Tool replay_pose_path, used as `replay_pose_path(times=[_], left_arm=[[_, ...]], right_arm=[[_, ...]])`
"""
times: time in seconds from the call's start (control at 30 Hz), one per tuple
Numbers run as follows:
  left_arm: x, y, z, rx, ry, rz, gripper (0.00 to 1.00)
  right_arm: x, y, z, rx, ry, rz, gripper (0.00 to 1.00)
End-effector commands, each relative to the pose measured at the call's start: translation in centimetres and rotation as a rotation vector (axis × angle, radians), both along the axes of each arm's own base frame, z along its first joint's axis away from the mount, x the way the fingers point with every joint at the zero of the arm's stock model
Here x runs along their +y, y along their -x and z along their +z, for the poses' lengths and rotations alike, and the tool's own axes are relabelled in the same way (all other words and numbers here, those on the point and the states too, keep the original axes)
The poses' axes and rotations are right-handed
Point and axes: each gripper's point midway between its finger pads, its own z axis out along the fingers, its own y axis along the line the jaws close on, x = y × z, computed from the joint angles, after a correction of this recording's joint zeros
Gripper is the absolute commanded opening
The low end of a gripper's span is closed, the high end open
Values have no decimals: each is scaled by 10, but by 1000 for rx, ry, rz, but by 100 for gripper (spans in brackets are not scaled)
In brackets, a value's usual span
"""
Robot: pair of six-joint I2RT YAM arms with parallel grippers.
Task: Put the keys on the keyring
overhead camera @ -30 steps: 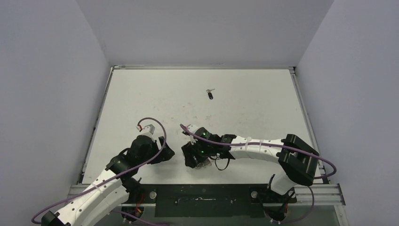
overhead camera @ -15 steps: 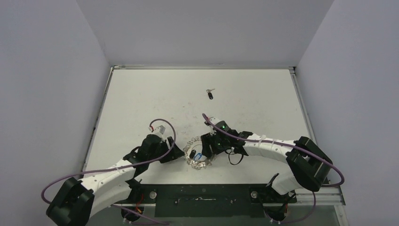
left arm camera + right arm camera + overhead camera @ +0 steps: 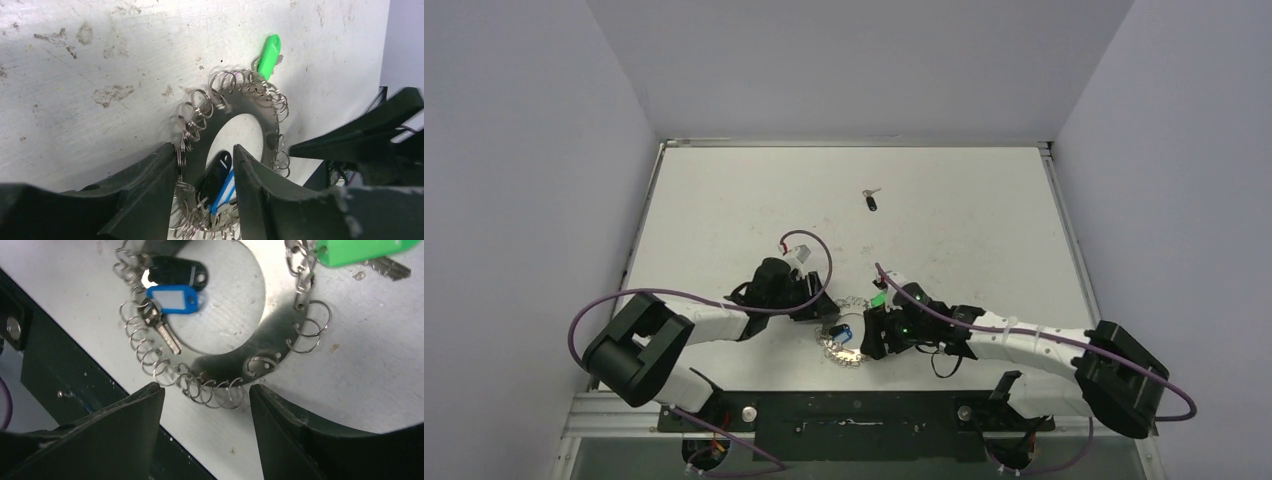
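Note:
The keyring [image 3: 840, 350] lies flat near the table's front edge, its rim lined with small wire loops. My left gripper [image 3: 205, 172] is partly open astride the ring's band [image 3: 240, 102]: one finger against the outer loops, the other inside the hollow against a black-headed key [image 3: 216, 172] lying at the rim. That key [image 3: 176, 270] rests over the hollow. Another black-headed key [image 3: 871, 203] lies alone far up the table. My right gripper [image 3: 202, 395] is open, and the ring's near loops [image 3: 215, 390] lie just ahead of its fingertips.
A blue-tagged key [image 3: 175, 299] and a green-tagged key [image 3: 360, 250] hang on the ring. The dark base rail [image 3: 854, 410] runs just below the ring along the white table [image 3: 984, 230]. Grey walls close in the left, right and back.
The left arm swung forward and right to the ring, and its jaws narrowed around the band. The right arm drew back to the right, uncovering the ring.

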Motion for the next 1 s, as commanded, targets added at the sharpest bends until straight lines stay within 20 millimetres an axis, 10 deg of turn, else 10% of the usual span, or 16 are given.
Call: replay_pose_path(times=[0.0, 0.37, 0.63, 0.97], left_arm=[[-4, -7, 13, -108, -42, -97, 46], [49, 6, 49, -248, -240, -51, 66], [63, 43, 49, -263, -97, 8, 56], [65, 61, 54, -361, -11, -31, 53]], right_arm=[[0, -17, 56, -183, -36, 15, 69], [48, -30, 107, -662, -166, 524, 69], [88, -31, 75, -625, -205, 829, 33], [102, -36, 33, -568, -164, 1082, 37]])
